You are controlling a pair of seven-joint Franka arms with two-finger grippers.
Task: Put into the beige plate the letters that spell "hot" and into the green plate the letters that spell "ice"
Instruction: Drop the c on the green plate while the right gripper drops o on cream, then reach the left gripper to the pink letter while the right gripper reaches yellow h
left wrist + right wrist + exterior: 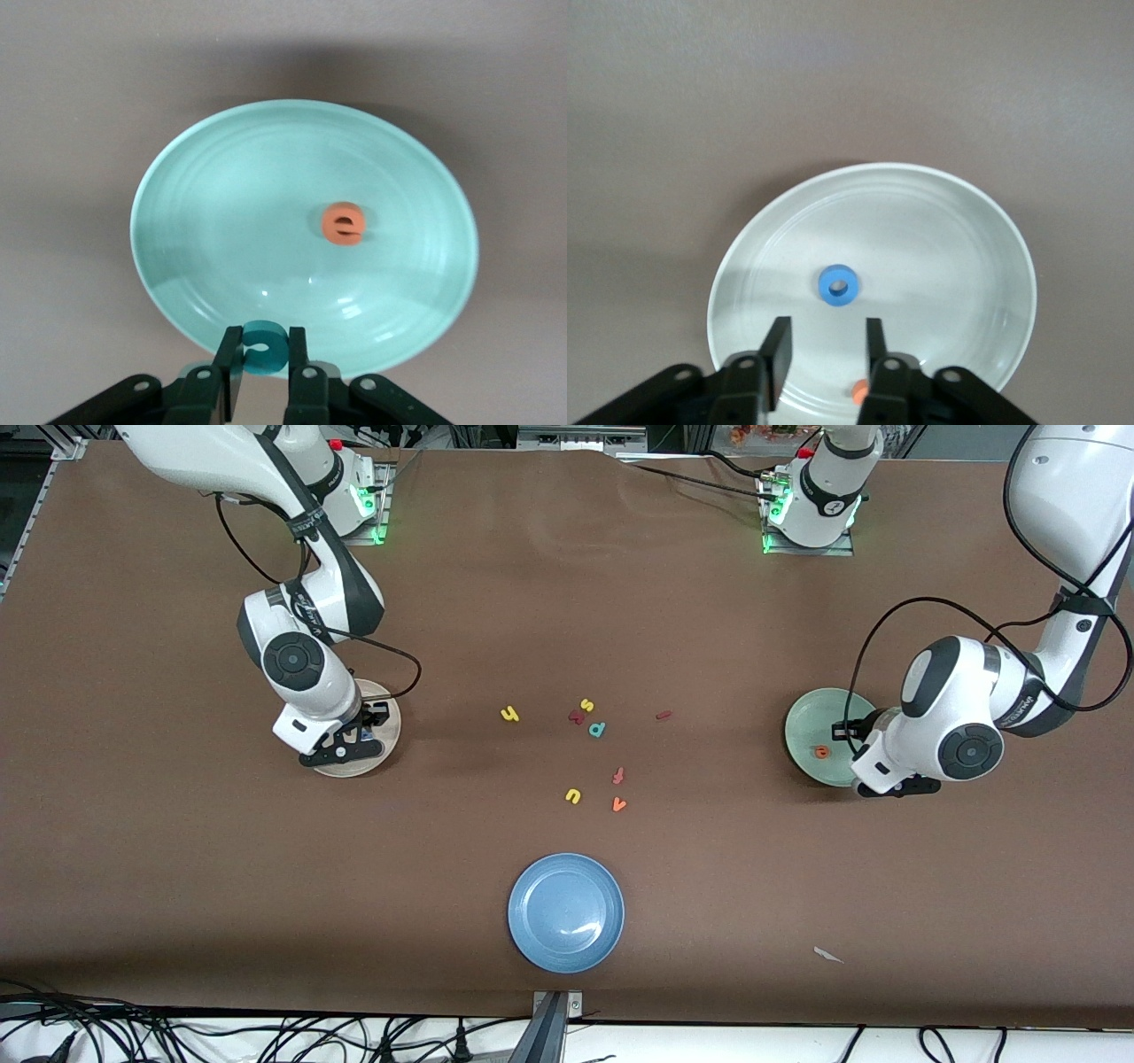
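My right gripper (pixel 357 735) hangs open over the beige plate (pixel 356 767). In the right wrist view the blue "o" (pixel 837 286) lies loose in that plate (pixel 939 257), just past the gripper (pixel 824 354), and an orange piece (pixel 858 392) shows partly beside one finger. My left gripper (pixel 264 359) is shut on the teal "c" (pixel 264 343), held above the rim of the green plate (pixel 230 221). The orange "e" (pixel 344 222) lies inside it. On the table between the plates rest the yellow "h" (pixel 509 714) and the dark red "i" (pixel 663 715).
Near the table's middle lie a yellow "s" (pixel 586 705), a dark red letter (pixel 577 716), a teal "p" (pixel 597 730), a reddish hooked letter (pixel 618 776), a yellow "u" (pixel 572 795) and an orange "v" (pixel 619 804). A blue plate (pixel 565 948) sits nearer the front camera.
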